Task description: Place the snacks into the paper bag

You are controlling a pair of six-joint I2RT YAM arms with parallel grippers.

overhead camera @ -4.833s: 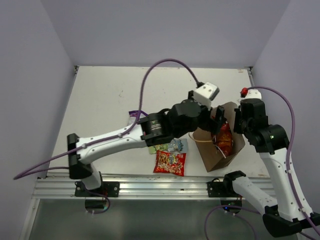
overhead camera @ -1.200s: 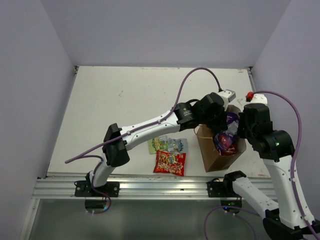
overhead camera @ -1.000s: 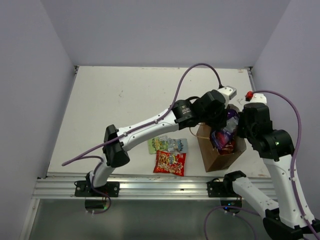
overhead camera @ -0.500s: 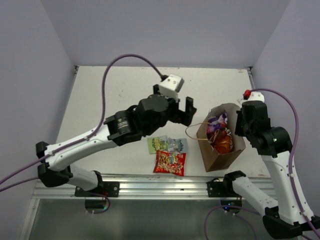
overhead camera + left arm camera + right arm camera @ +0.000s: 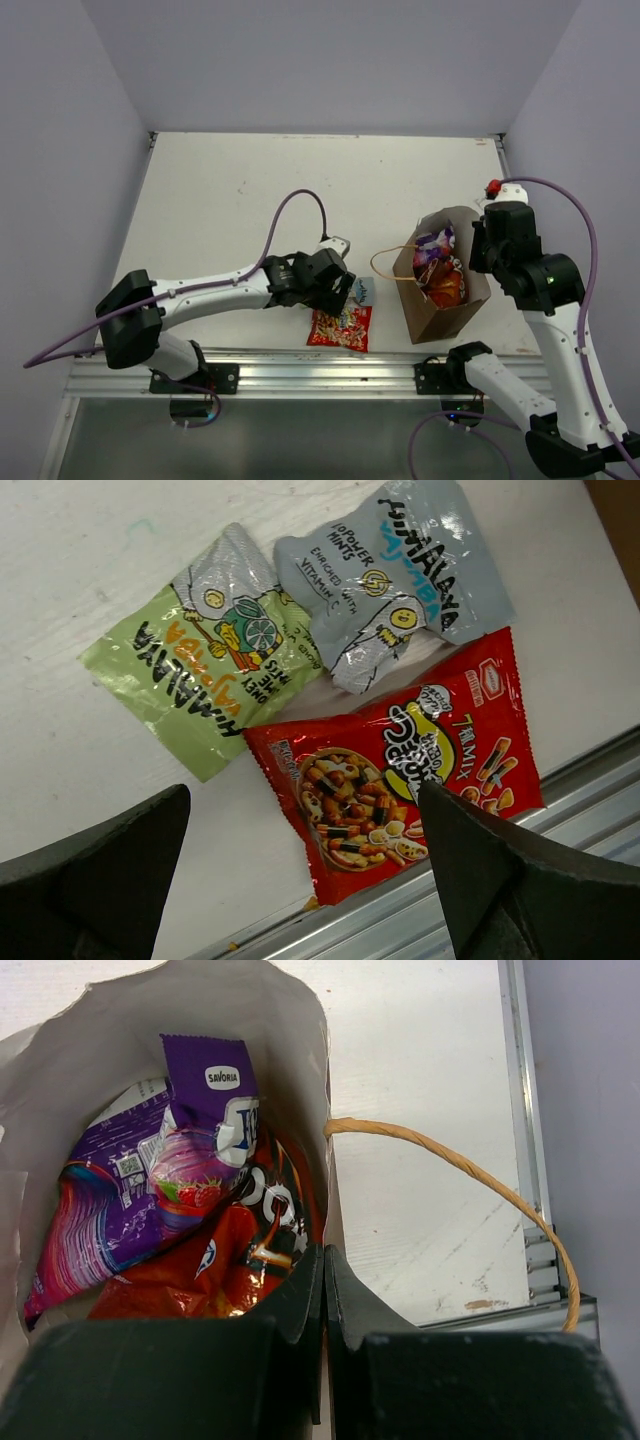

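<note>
From above, the left gripper (image 5: 335, 285) hangs low over three snacks at the near edge of the table (image 5: 220, 190); the paper bag (image 5: 440, 310) stands upright well to their right. The left wrist view shows jaws spread wide and empty above the green packet (image 5: 205, 675), pale blue-white packet (image 5: 400, 575) and red printed packet (image 5: 400, 780), so picking the next one looks in hand: descend, close on one. The right wrist view shows the right gripper (image 5: 322, 1260) pinched on the bag's wall, purple packet (image 5: 200, 1130) and Doritos bag (image 5: 230, 1270) inside.

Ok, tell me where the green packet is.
Left wrist view: the green packet lies at left, beside the pale blue-white packet, above the red-orange packet.
</note>
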